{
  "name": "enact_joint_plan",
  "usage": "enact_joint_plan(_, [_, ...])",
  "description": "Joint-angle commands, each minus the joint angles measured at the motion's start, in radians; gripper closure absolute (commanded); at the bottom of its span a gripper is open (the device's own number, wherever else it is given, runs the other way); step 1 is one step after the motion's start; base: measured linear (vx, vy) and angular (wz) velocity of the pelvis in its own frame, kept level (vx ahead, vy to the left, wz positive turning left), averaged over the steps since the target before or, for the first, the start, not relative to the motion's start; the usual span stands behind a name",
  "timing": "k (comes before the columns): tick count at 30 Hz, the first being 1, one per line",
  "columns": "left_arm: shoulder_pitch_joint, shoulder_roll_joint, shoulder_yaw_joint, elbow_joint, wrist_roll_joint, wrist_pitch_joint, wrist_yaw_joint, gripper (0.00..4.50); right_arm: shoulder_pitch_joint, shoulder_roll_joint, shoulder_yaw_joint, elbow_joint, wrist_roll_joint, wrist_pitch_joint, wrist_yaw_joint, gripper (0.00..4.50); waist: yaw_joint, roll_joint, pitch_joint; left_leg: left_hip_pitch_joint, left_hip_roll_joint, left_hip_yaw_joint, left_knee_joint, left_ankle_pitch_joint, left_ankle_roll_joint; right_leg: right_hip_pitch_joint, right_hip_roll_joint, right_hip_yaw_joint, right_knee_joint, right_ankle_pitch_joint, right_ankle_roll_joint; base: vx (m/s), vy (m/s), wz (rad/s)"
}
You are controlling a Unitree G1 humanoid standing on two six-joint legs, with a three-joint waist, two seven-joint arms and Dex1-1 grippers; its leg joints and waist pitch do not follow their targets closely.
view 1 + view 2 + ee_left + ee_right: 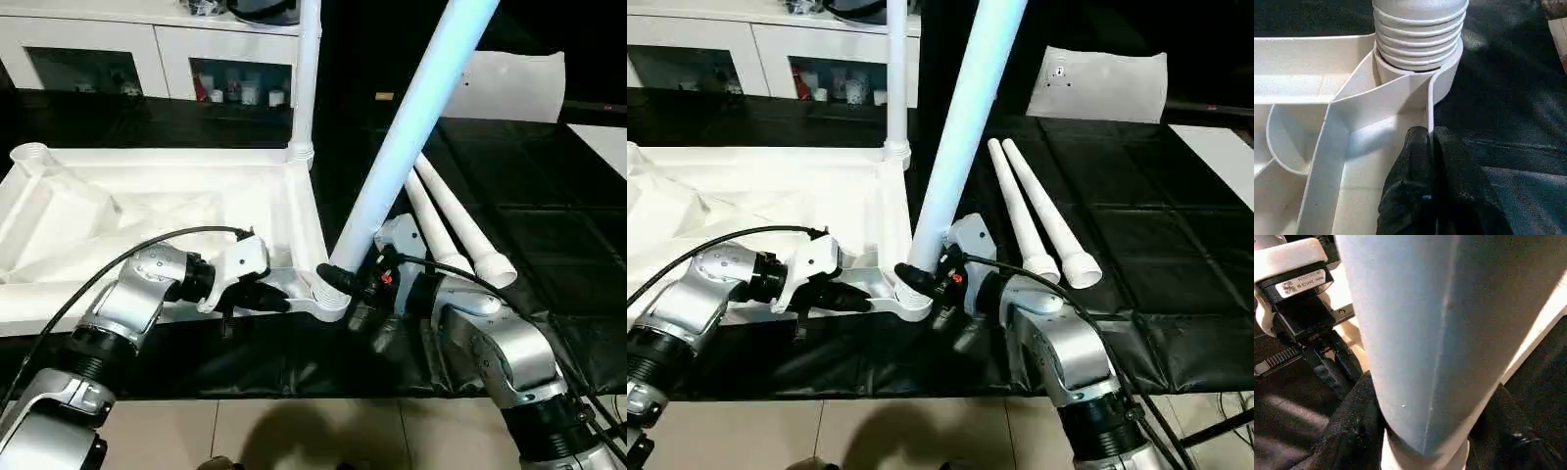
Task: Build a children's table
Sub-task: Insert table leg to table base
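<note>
A: Where's the table top (pixel 147 211)?
B: Upside down on the black mat (pixel 549 245), one leg (pixel 306 78) upright in its far corner socket.
A: And the grippers?
B: The right gripper (pixel 345 284) clasps a tilted leg (pixel 411 137) seated in the near corner socket (pixel 1444 81). The left gripper (pixel 1429 142), fingers pressed together, pinches the top's rim beside that socket. Two spare legs (pixel 460 230) lie just right of it.

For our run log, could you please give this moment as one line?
left gripper: shut on tabletop rim | right gripper: holds leg in near corner socket
</note>
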Motion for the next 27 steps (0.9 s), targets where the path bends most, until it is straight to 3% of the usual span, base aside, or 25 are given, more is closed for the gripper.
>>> enact_joint_plan(1, [0.006, 0.022, -0.017, 0.008, 0.030, 0.008, -0.007, 4.50, 0.002, -0.010, -0.006, 0.022, -0.008, 0.010, -0.005, 2.60, -0.001, 0.009, -0.061, 0.027, 0.023, -0.017, -0.076, -0.311, -0.034, 0.029, -0.058, 0.031, -0.080, -0.346, -0.161, 0.000, 0.000, 0.00])
enact_joint_plan(15, [0.007, -0.001, -0.002, 0.003, -0.007, 0.022, -0.005, 4.50, -0.031, -0.013, -0.004, 0.057, -0.013, 0.000, 0.011, 2.60, -0.002, 0.007, -0.060, 0.028, 0.023, -0.017, -0.076, -0.318, -0.034, 0.028, -0.058, 0.030, -0.082, -0.374, -0.155, 0.000, 0.000, 0.00])
enact_joint_plan(21, [0.012, 0.002, -0.007, 0.014, -0.018, -0.025, -0.030, 4.50, -0.042, -0.014, 0.001, 0.072, -0.013, -0.006, 0.026, 2.60, -0.003, 0.007, -0.061, 0.027, 0.023, -0.017, -0.076, -0.314, -0.032, 0.028, -0.058, 0.030, -0.081, -0.361, -0.158, 0.000, 0.000, 0.00])
enact_joint_plan(27, [0.006, 0.006, -0.040, -0.004, -0.033, -0.039, -0.115, 4.50, -0.083, -0.052, 0.061, 0.113, -0.023, -0.006, 0.137, 2.60, -0.009, 0.009, -0.063, 0.027, 0.024, -0.016, -0.075, -0.297, -0.026, 0.032, -0.057, 0.029, -0.074, -0.304, -0.184, 0.000, 0.000, 0.00])
